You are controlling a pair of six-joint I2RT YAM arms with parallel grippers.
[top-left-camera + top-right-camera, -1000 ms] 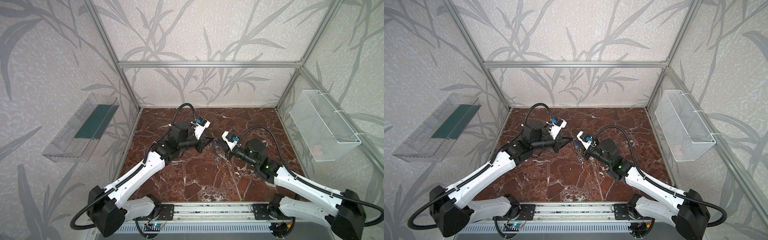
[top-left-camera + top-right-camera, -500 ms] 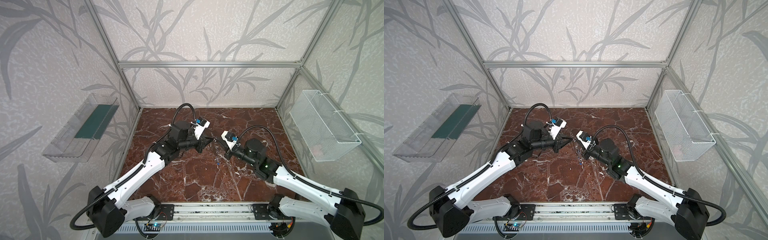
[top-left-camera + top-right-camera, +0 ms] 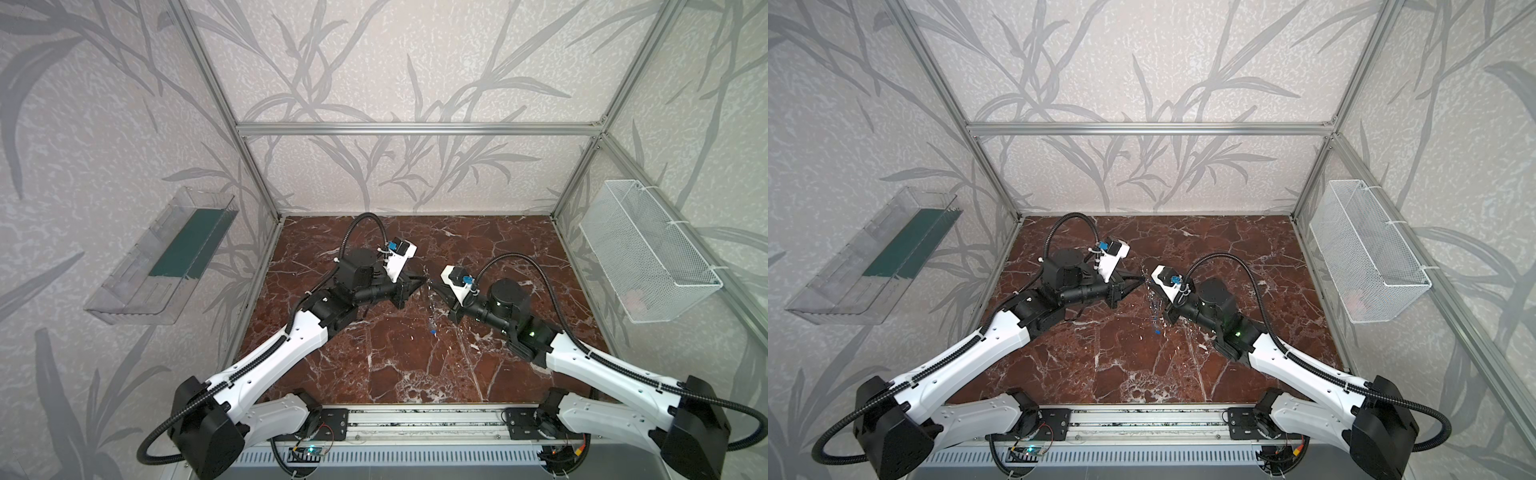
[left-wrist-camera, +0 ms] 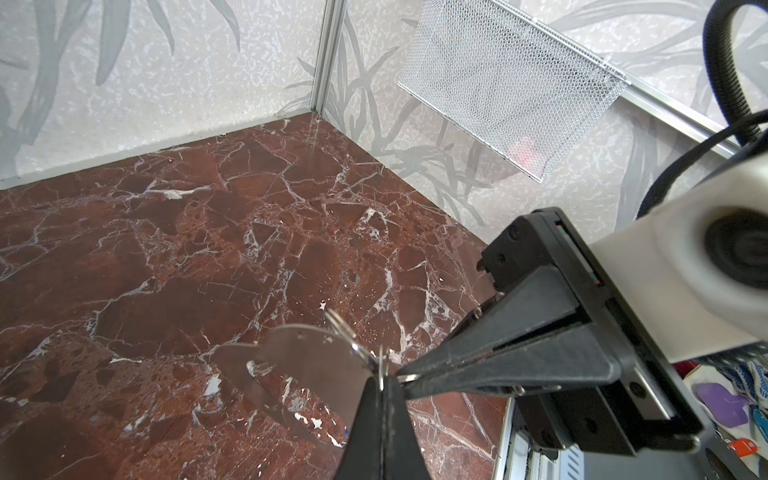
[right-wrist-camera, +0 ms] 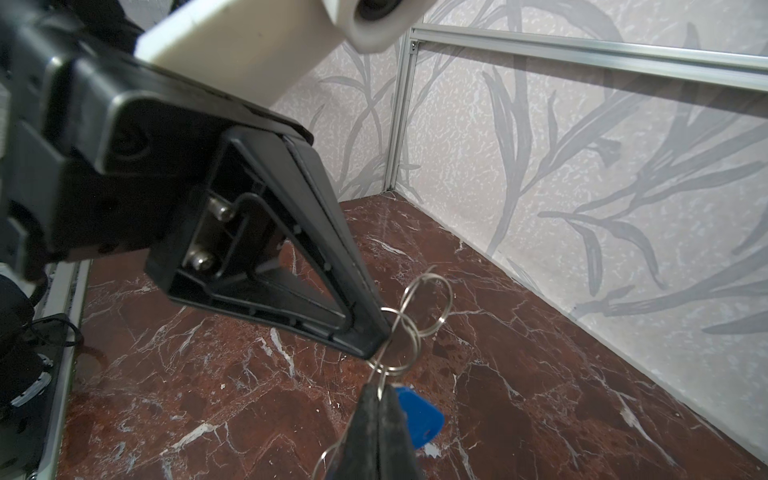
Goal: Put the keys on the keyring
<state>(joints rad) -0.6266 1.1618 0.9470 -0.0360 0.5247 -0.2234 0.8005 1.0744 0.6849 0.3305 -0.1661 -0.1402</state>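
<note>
You have soft, even, bright light in both top views: the pale walls glow, the arms cast only faint shadows on the dark marble floor, and the straight frame bars splay toward the picture edges. In the wrist views, the white camera housing close to the lens is blurred, and the shiny keyring mirrors the floor.

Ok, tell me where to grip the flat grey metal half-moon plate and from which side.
Probably pinch the flat grey metal half-moon plate across its two faces on the solid band, coming edge-on over the curved edge: thin sheet offers little else. The left gripper pinches one end so; keep clear of the small wire ring in the right gripper.
</note>
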